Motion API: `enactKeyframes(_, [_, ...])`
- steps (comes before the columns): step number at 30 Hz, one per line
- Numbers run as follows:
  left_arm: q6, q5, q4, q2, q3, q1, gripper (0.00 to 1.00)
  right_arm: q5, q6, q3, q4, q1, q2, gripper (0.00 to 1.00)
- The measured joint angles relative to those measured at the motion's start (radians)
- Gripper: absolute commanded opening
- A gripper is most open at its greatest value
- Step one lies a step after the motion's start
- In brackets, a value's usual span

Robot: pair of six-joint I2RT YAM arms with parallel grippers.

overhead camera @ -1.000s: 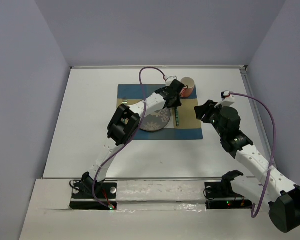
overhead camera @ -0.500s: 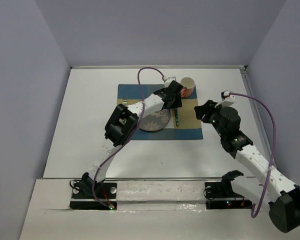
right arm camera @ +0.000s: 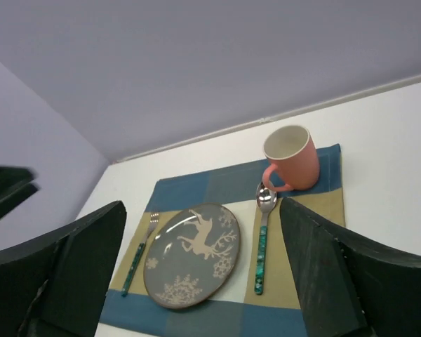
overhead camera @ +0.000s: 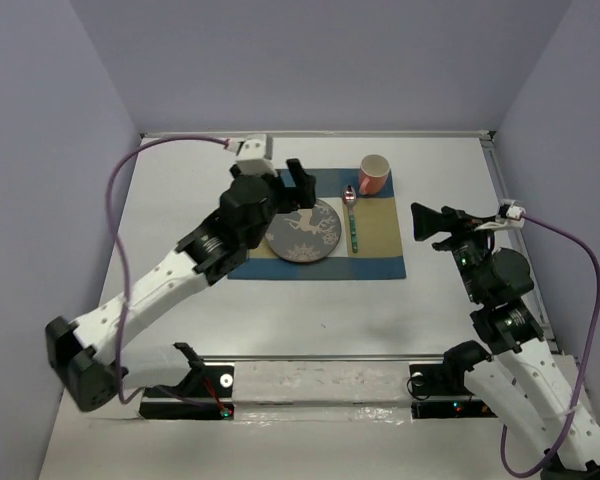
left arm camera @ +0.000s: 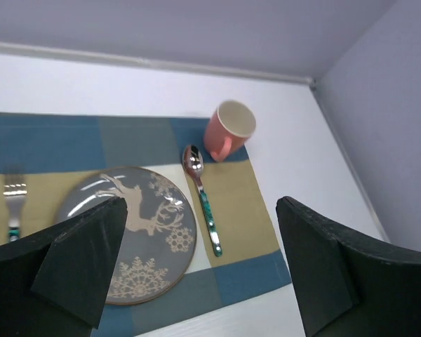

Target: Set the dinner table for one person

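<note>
The dinner table (overhead camera: 330,310) spreads white under everything, and the plate (overhead camera: 305,232) sits near its middle, a little toward the far side, on a checked placemat (overhead camera: 385,265).

Starting left of the plate: my left gripper (overhead camera: 285,185) hangs above the plate's far-left rim. Its jaws are spread wide with nothing between them, so this hand is released and empty. From above it hides what lies under it, but my left wrist camera shows the fork (left arm camera: 12,203) lying just left of the plate, tines pointing away from me.

Just right of the plate lies 1 spoon (overhead camera: 353,225) with a green handle, bowl toward the far side, parallel to the plate's edge and not touching it. Beyond the spoon's bowl, to the far right of the plate, stands a pink mug (overhead camera: 374,175), upright, at the mat's corner.

Well to the right of the plate, off the mat, my right gripper (overhead camera: 422,222) points toward the setting — jaws apart, holding nothing.

By my reading the place for 1 is laid: plate, fork, spoon and mug are all down. I judge this to be the drawing-back after the last placement. The next move calls for drawing both raised arms on toward their bases — clear of the mug and without nudging the cutlery.
</note>
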Motion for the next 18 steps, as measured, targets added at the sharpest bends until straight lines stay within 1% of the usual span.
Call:
enactKeyframes(2, [0.027, -0.049, 0.018, -0.163, -0.086, 0.002, 0.99, -0.001, 0.012, 0.014, -0.018, 0.0, -0.012, 1.0])
enactKeyframes(4, [0.051, -0.085, 0.024, -0.283, -0.137, 0.004, 0.99, -0.005, 0.018, 0.033, -0.038, 0.0, -0.011, 1.0])
enactKeyframes(7, [0.098, -0.125, 0.014, -0.424, -0.182, 0.005, 0.99, -0.008, 0.015, 0.087, -0.078, 0.0, -0.015, 1.0])
enactKeyframes(10, [0.163, -0.142, 0.016, -0.573, -0.185, 0.005, 0.99, -0.003, -0.01, 0.171, -0.12, 0.0, -0.006, 1.0])
enactKeyframes(13, [0.203, -0.154, 0.023, -0.672, -0.185, 0.005, 0.99, 0.015, -0.025, 0.234, -0.139, 0.0, -0.009, 1.0])
enactKeyframes(16, [0.226, -0.156, 0.037, -0.736, -0.196, 0.006, 0.99, 0.051, -0.032, 0.245, -0.143, 0.0, -0.024, 1.0])
enactKeyframes(18, [0.235, -0.158, 0.042, -0.761, -0.23, 0.006, 0.99, 0.07, -0.034, 0.245, -0.15, 0.0, -0.024, 1.0])
